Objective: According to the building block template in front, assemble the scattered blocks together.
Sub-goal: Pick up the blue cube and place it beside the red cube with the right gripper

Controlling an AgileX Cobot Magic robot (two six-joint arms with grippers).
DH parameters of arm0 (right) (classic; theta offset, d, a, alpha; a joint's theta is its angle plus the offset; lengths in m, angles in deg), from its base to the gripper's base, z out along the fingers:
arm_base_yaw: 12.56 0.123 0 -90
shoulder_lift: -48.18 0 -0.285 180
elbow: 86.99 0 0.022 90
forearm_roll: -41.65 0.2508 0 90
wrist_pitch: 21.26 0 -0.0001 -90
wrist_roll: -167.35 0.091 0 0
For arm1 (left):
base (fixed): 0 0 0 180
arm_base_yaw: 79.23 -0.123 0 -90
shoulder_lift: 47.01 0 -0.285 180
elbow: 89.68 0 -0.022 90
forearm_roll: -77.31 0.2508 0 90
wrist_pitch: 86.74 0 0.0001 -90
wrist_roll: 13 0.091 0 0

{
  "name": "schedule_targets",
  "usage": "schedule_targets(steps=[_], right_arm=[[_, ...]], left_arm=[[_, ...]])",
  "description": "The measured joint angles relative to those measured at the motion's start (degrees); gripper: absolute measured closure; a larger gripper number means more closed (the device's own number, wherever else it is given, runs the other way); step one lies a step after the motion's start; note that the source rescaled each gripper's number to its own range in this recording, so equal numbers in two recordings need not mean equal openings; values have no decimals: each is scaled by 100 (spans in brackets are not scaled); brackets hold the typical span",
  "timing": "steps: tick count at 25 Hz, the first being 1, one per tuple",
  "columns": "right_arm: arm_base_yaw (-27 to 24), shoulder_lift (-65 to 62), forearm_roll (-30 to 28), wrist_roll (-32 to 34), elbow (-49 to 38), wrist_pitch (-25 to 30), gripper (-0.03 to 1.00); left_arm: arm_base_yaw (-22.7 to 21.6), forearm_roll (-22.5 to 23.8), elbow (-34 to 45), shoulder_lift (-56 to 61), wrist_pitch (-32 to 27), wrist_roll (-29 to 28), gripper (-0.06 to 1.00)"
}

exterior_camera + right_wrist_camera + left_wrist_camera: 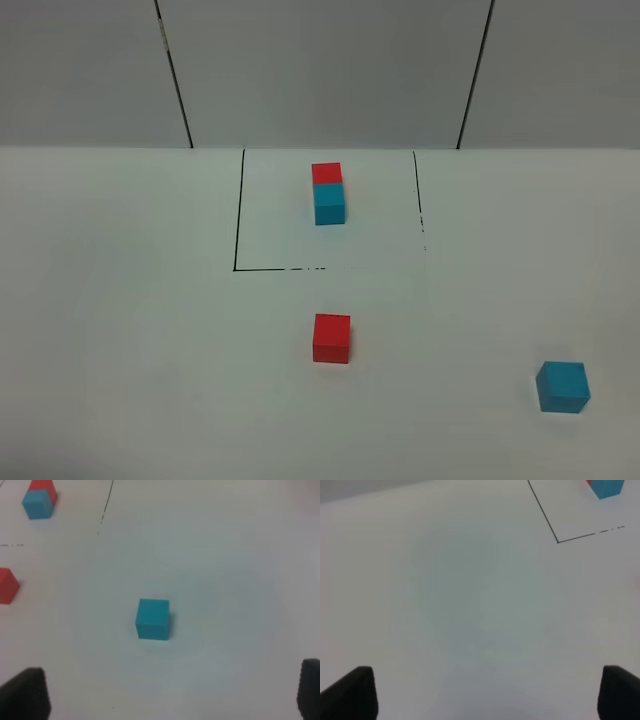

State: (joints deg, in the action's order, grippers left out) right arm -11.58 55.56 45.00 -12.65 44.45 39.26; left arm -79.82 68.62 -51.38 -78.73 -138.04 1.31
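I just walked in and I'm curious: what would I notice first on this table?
Bright colours pop against the white table: a red cube sits alone near the middle, and a cyan cube sits far off to the right, nearer the camera. Behind them, a red-and-cyan pair stands joined together inside thin black lines.

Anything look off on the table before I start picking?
Nothing spilled or damaged. Only oddity: the black frame around the template is patchy, its near line fading out halfway. The loose red cube and cyan cube sit flat, apart.
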Motion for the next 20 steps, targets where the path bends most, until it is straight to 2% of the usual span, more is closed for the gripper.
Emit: schedule_targets(steps=[6,14,20], right_arm=[[0,0,0,0,0,0,-3],[0,0,0,0,0,0,-3],[0,0,0,0,0,0,-3]], left_arm=[[0,18,362,1207,-739,-268,2],[0,5,760,2341,-805,-305,5],[0,-117,953,2436,-927,-381,7]])
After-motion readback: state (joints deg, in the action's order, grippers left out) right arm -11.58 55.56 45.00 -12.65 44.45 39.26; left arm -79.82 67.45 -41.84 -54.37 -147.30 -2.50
